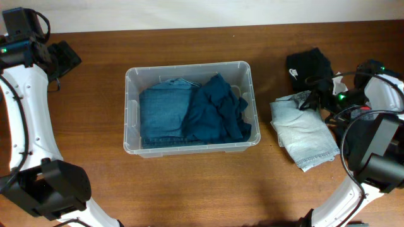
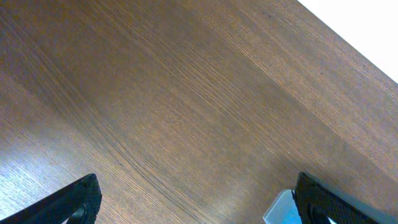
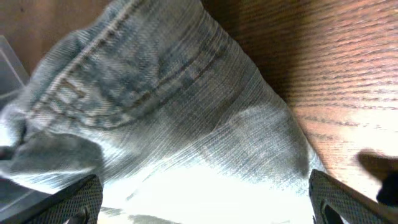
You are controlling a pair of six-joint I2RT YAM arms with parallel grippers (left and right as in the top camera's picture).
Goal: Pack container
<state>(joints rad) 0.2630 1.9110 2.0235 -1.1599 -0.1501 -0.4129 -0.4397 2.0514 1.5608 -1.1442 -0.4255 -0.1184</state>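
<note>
The clear plastic container (image 1: 128, 107) stands mid-table. Inside it, folded blue jeans (image 1: 163, 113) lie on the left and a dark teal garment (image 1: 216, 110) lies crumpled on the right. A pale denim garment (image 1: 304, 132) lies on the table to the right of the container; it fills the right wrist view (image 3: 161, 106). My right gripper (image 1: 314, 96) (image 3: 205, 185) is open, low over that garment's far end. My left gripper (image 1: 66, 55) (image 2: 196, 185) is open and empty over bare wood at the far left. A container corner (image 2: 278, 210) shows by its right finger.
A black garment (image 1: 309, 63) with a white logo lies at the far right, just behind the pale denim. A bit of my right arm shows beside it. The wooden table (image 1: 189, 183) ends at a pale wall along the back.
</note>
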